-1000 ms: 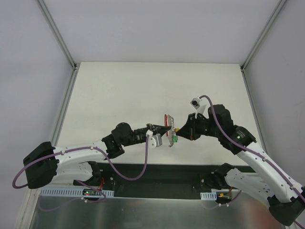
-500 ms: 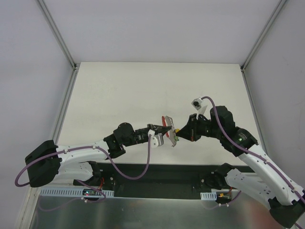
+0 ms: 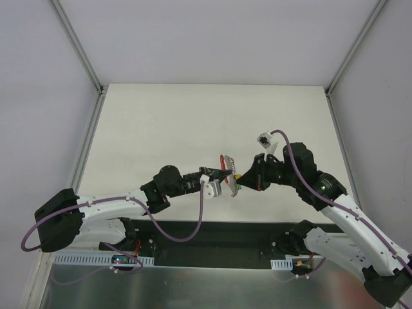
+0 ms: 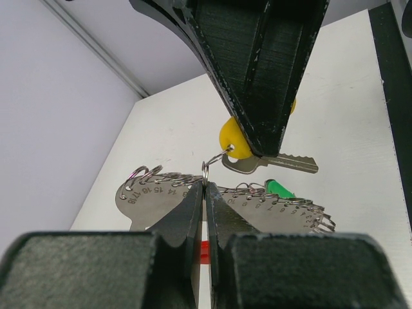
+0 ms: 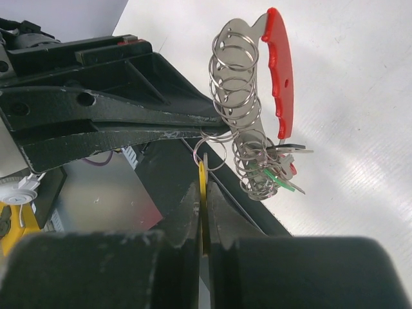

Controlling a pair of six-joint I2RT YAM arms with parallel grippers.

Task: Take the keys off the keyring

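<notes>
Little differs from a second ago: the left pincer point(image 4: 205, 190) clamps the keyring point(image 4: 204, 172) at its tips, the right pincer point(image 5: 202, 187) clamps the yellow key point(image 4: 234, 137), open bench point(image 3: 161, 122) lies beyond both, its near edge close behind.

Left claw point(image 3: 226, 177), right claw point(image 3: 240, 176): both closed.

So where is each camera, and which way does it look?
Top camera: high behind the robot, looking down at the table; the left arm and right arm show.
Left wrist: on the left arm, looking along its shut jaws at the keyring; the right jaws hang above.
Right wrist: on the right arm, looking along its jaws, shut on the yellow key; the left jaws reach in from the left.
Shared: both wrist views show the yellow key and green key.
</notes>
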